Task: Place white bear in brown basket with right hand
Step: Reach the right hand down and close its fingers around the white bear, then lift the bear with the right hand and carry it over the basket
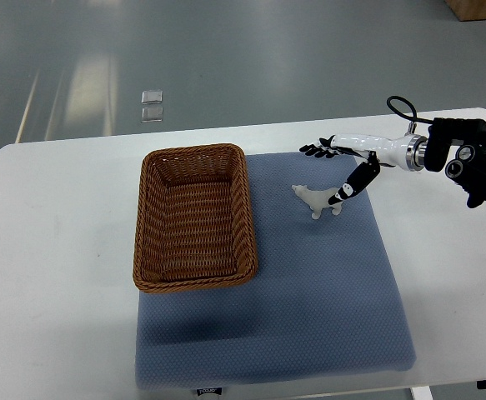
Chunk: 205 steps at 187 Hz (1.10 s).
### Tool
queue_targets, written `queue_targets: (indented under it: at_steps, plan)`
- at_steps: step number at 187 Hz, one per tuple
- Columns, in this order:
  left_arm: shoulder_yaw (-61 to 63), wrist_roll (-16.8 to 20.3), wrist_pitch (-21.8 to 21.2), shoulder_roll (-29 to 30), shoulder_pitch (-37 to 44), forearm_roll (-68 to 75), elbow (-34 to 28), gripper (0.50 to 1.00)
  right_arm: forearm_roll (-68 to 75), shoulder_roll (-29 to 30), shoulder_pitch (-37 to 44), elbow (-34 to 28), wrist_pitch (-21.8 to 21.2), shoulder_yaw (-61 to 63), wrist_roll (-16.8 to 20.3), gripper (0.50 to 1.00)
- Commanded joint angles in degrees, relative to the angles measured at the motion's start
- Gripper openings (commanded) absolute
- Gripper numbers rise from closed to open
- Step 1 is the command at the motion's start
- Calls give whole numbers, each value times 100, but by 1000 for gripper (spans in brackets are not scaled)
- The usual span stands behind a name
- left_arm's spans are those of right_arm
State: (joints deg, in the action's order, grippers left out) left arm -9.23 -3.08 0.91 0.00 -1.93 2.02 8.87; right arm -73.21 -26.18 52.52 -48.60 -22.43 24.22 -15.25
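A small white bear (314, 200) stands on the blue mat (309, 300), right of the brown wicker basket (193, 217), which holds nothing. My right hand (340, 167) comes in from the right edge and hovers just above and to the right of the bear. Its fingers (316, 150) are spread out leftward, and the thumb (353, 184) points down, its tip at the bear's rear. Nothing is grasped. The left arm is out of view.
The mat lies on a white table (51, 275). A small clear object (152, 106) sits on the floor beyond the table's far edge. The right arm's black wrist housing (476, 162) hangs over the table's right side.
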Motion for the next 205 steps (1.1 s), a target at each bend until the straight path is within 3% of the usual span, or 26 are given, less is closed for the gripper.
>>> queue_targets:
  at_steps: [1, 72, 102, 130, 156, 178, 205]
  plan:
    - [0, 1, -3, 0, 0, 0, 0, 1000, -132, 61, -4, 0, 1, -13, -4, 942]
    - [0, 1, 6, 0, 0, 0, 9, 1000, -414, 122, -57, 8, 353, -330, -13, 928]
    - [8, 1, 6, 0, 0, 0, 9, 1000, -414, 157, -57, 8, 669, -628, -31, 868]
    - [0, 1, -3, 0, 0, 0, 9, 1000, -414, 289, -66, 8, 687, -629, -57, 858]
    - [0, 1, 6, 0, 0, 0, 9, 1000, -414, 289, -83, 17, 678, -638, -57, 799]
    - [0, 1, 6, 0, 0, 0, 9, 1000, -422, 289, -110, 35, 678, -646, -48, 787]
    - [0, 1, 6, 0, 0, 0, 18, 1000, -422, 289, -119, 61, 678, -646, -48, 643]
